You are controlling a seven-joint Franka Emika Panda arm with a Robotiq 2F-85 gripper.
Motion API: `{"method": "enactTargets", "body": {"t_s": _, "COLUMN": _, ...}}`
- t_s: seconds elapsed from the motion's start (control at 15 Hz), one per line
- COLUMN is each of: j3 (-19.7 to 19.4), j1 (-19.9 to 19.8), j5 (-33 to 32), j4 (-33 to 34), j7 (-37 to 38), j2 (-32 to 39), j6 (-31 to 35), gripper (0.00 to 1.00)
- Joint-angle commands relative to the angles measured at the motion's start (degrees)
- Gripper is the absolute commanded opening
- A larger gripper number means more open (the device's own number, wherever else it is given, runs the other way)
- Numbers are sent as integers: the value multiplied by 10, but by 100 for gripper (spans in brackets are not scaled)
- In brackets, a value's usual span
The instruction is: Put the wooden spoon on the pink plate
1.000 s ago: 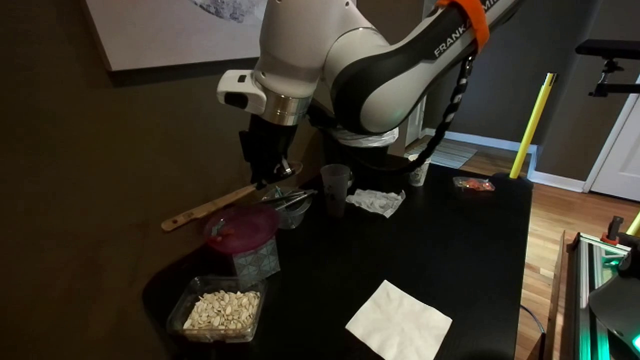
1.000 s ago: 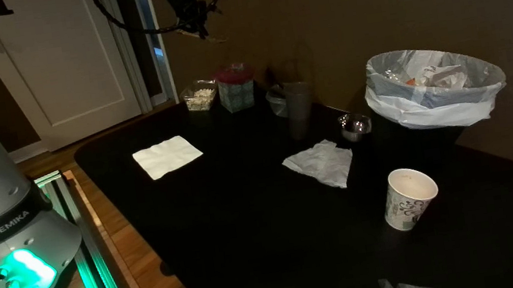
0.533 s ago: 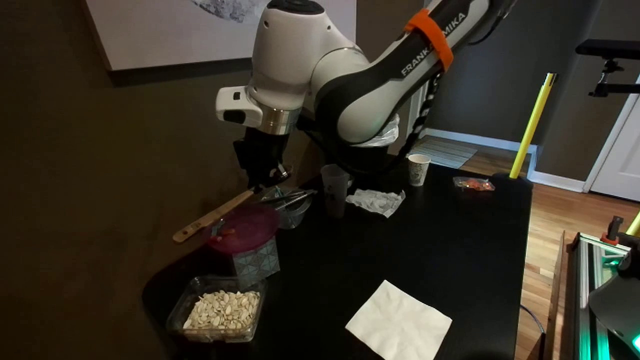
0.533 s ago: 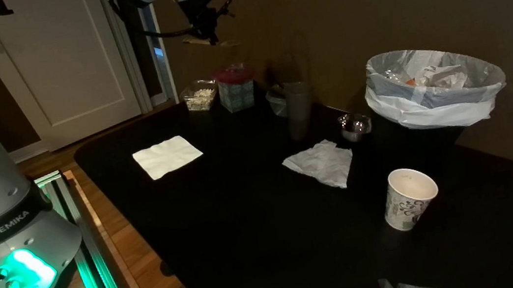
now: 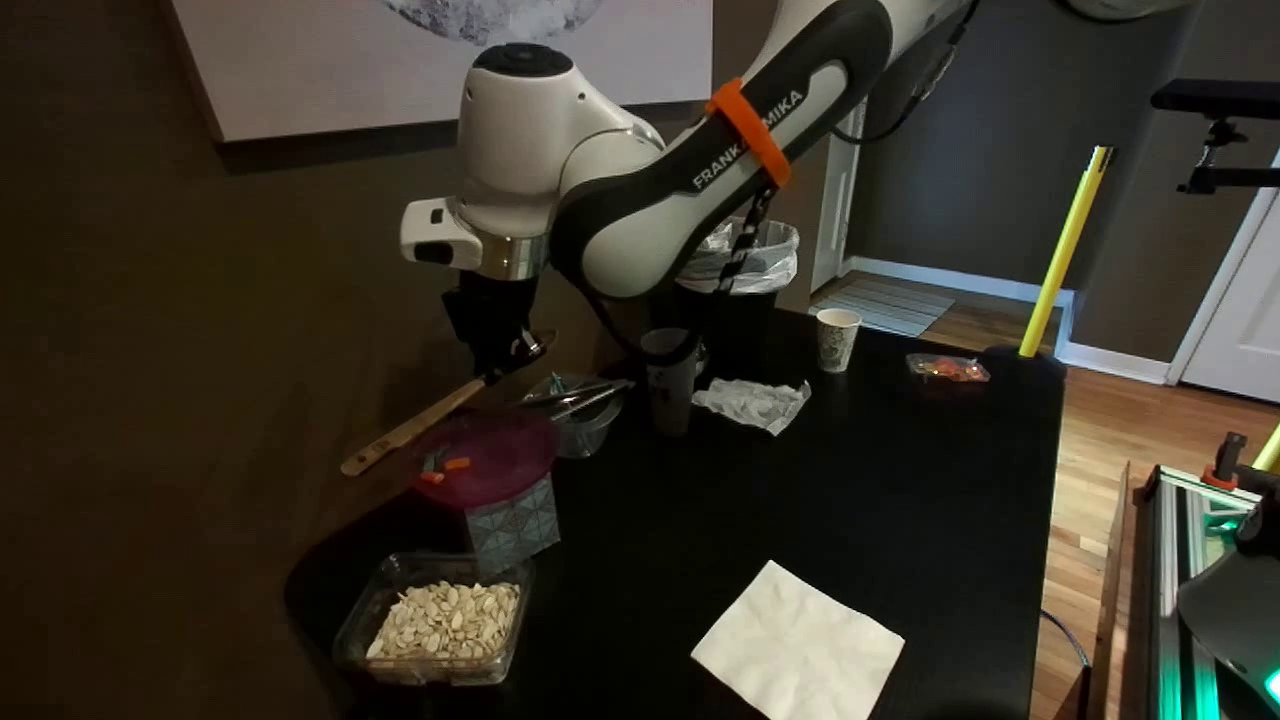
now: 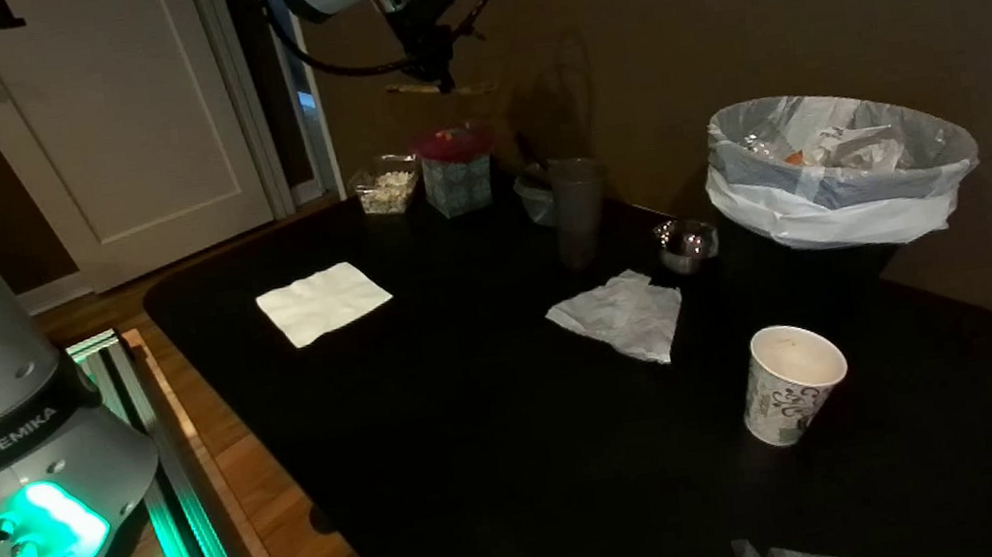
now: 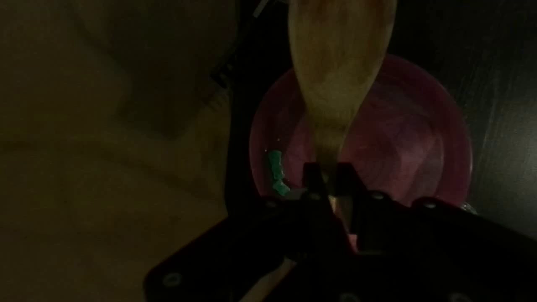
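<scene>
My gripper (image 5: 488,376) is shut on the wooden spoon (image 5: 412,428) and holds it in the air above the pink plate (image 5: 505,462). In the wrist view the fingertips (image 7: 328,180) pinch the spoon's neck, with the rounded bowl (image 7: 342,50) reaching past the plate's far rim (image 7: 455,138). The handle behind the fingers is mostly hidden there. In an exterior view the spoon (image 6: 412,89) lies roughly level under the gripper (image 6: 444,86), with a gap above the plate (image 6: 452,145). The plate rests on a patterned box (image 5: 515,528) and holds small orange and green pieces.
A clear tub of pale food (image 5: 445,620) stands beside the box. A clear bowl with utensils (image 5: 585,425) and a tall cup (image 5: 670,385) stand close to the plate. The wall runs right behind. A napkin (image 5: 800,645) and a metal pot (image 6: 686,246) are on the table.
The gripper has carried the spoon lower and sideways, closer over the pink plate. The spoon has stayed in its grasp. The plate and the table objects have not moved.
</scene>
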Motion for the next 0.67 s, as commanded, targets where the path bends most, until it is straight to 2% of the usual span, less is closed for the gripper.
{"method": "enactTargets", "body": {"t_s": 0.0, "j3": -11, "j1": 9, "j5": 11, "j4": 12, "j7": -5, "j2": 8, "j6": -2, "gripper": 14}}
{"method": "enactTargets", "body": {"t_s": 0.07, "j3": -12, "j1": 10, "j5": 12, "j4": 19, "j7": -5, "j2": 14, "j6": -2, "gripper": 4}}
{"method": "enactTargets", "body": {"t_s": 0.6, "j3": -6, "j1": 10, "j5": 29, "j4": 75, "j7": -51, "j2": 87, "j6": -48, "gripper": 4}}
